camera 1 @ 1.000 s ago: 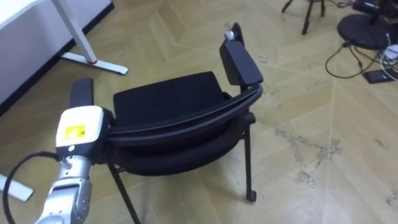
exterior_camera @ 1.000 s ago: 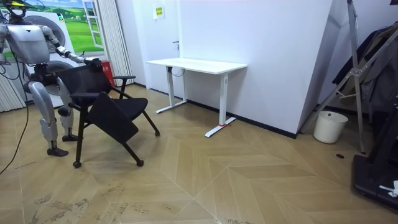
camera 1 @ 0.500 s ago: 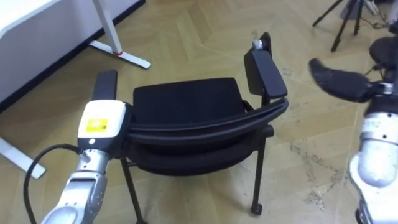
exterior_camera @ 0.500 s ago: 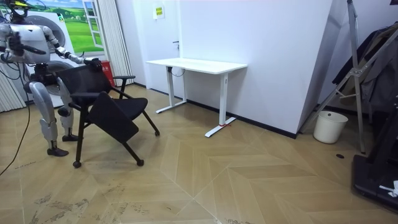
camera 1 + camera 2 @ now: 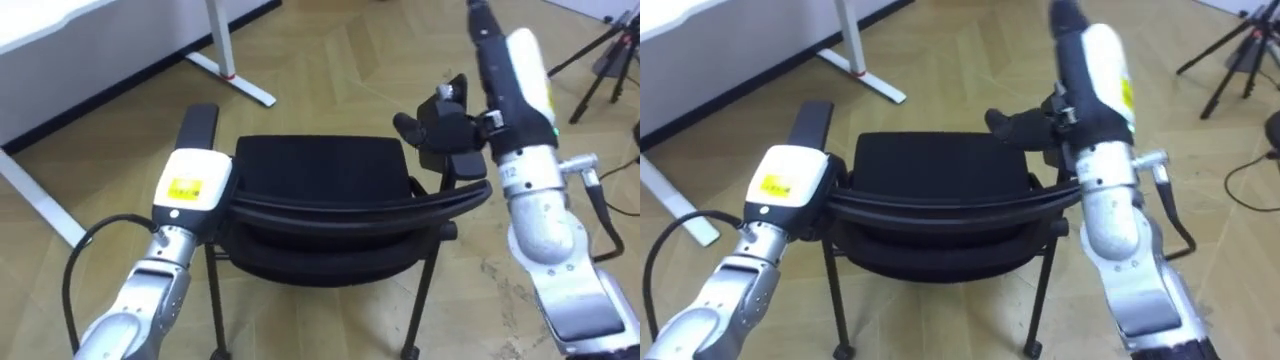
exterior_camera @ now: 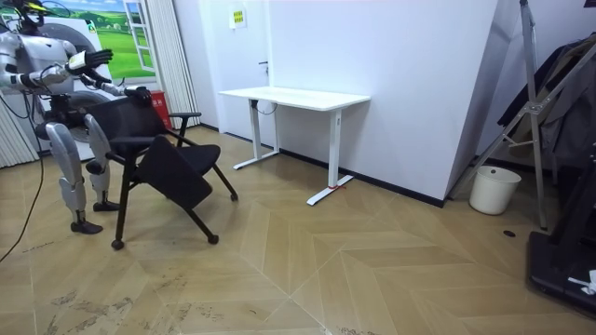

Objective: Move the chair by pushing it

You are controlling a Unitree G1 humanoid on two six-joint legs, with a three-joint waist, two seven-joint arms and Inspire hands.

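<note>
One-sided push: at left, left hand [image 5: 190,185] against the black chair's [image 5: 320,170] backrest [image 5: 350,207] end, fingers hidden, grip impossible to tell. Centre, on the wooden floor [image 5: 330,60]: padded seat [image 5: 300,160], curved backrest, thin legs [image 5: 425,300]. At right, right hand [image 5: 522,70] raised above the armrest [image 5: 462,165], fingers [image 5: 482,30] straight. Likely to slew sideways if shoved unevenly.

A floor of light herringbone parquet [image 6: 372,270] is laid throughout, and scuff marks are seen on it at the near left. The far side is closed by a white wall [image 6: 419,84], with a white desk [image 6: 293,97] on white legs placed just before it. A small yellow notice [image 6: 238,16] is fixed high on the wall. At the far left, pale vertical blinds [image 6: 177,56] and a green landscape scene [image 6: 116,28] are shown. At the right, a white bin [image 6: 494,189] is stood near the wall, beside a leaning metal stand [image 6: 531,102].
</note>
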